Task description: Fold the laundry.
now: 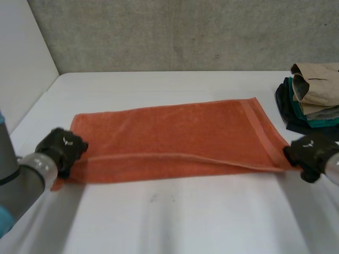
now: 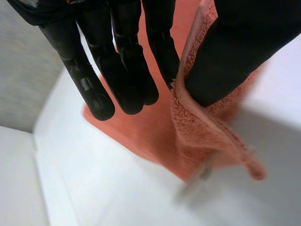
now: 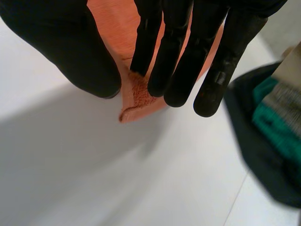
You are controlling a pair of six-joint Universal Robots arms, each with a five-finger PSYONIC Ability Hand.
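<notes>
Spanning the table (image 1: 159, 217) sideways, the towel (image 1: 175, 132) is flanked by the left hand (image 1: 61, 148) and right hand (image 1: 310, 151), one at each short end. From the left wrist, its edge is seen pinched against the thumb; from the right wrist, its corner likewise.

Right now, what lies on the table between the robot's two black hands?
In the head view, the orange towel spans the stretch from the left hand to the right hand, each pinching a corner.

The towel (image 1: 175, 135) is orange (plain, one woven band); the surface (image 1: 159, 222) is white; the clothes (image 1: 312, 98) at its right edge are beige, teal and navy.
</notes>
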